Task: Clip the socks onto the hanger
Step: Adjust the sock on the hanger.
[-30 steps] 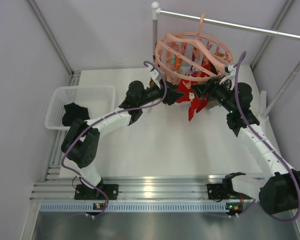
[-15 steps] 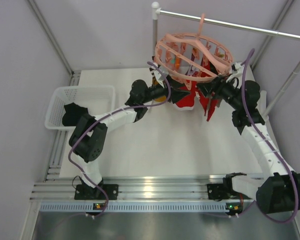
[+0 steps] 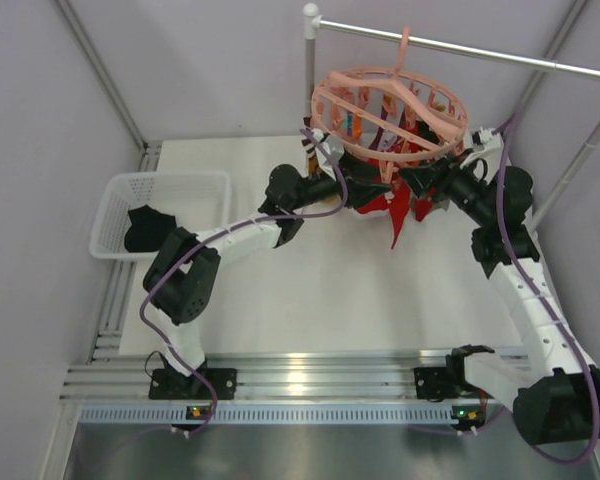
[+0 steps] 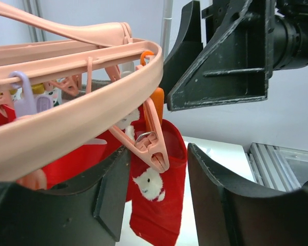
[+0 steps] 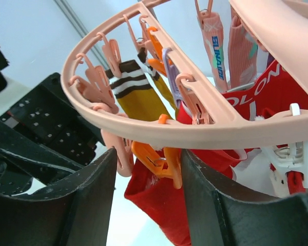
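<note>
We show the hanger (image 4: 92, 97), hung from the rail (image 3: 500, 55) at 12 o'clock. Beneath its rim the left gripper (image 4: 158, 152) and right gripper (image 5: 148, 154) face each other, both open. A red sock (image 4: 156, 205) dangles there, and each gripper straddles a clip (image 4: 150, 141).

The hanger's (image 4: 82, 105) ring and clips (image 4: 151, 148) are smooth, faintly glossy salmon plastic. Below the hanger, the red sock (image 4: 159, 218) is soft knitted cloth. The left tool's (image 4: 156, 195) fingers (image 4: 220, 205) are matt black, grainy plastic. The table (image 3: 330, 300) is matt white.
</note>
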Tool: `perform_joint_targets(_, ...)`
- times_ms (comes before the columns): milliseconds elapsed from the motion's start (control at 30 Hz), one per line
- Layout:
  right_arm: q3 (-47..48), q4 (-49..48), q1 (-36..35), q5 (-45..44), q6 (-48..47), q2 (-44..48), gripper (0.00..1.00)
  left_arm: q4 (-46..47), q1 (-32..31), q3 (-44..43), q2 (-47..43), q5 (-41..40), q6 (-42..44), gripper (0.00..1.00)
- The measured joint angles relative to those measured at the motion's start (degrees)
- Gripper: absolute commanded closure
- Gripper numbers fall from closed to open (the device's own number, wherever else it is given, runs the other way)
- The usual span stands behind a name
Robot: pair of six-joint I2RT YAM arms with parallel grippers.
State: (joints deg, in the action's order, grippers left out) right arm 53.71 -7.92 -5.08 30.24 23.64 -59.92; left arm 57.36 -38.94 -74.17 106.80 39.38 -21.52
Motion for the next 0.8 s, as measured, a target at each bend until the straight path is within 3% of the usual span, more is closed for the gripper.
perform_joint_targets(267,0.0,2.4,0.9,0.0,-1.2,3.5,0.52,1.4,-1.7,-0.4,2.6,-2.0,-0.5,0.60)
perform_joint_targets(333,0.0,3.2,1.0,0.1,-1.6,4.0,0.53,1.4,-1.7,-0.4,3.0,-3.0,-0.7,0.70)
perform_joint_targets(500,0.0,4.3,1.1,0.2,-1.9,4.4,0.56,1.4,-1.6,-0.4,3.4,-5.2,-0.8,0.80)
perform_joint_targets(667,0.0,4.3,1.1,1.4,-1.4,4.3,0.63,1.3,-1.6,-0.4,3.3,-6.9,-0.4,0.99)
perform_joint_targets(800,0.0,3.9,0.8,1.8,-0.7,4.3,0.68,0.9,-1.6,-0.2,3.3,-7.4,0.3,1.00)
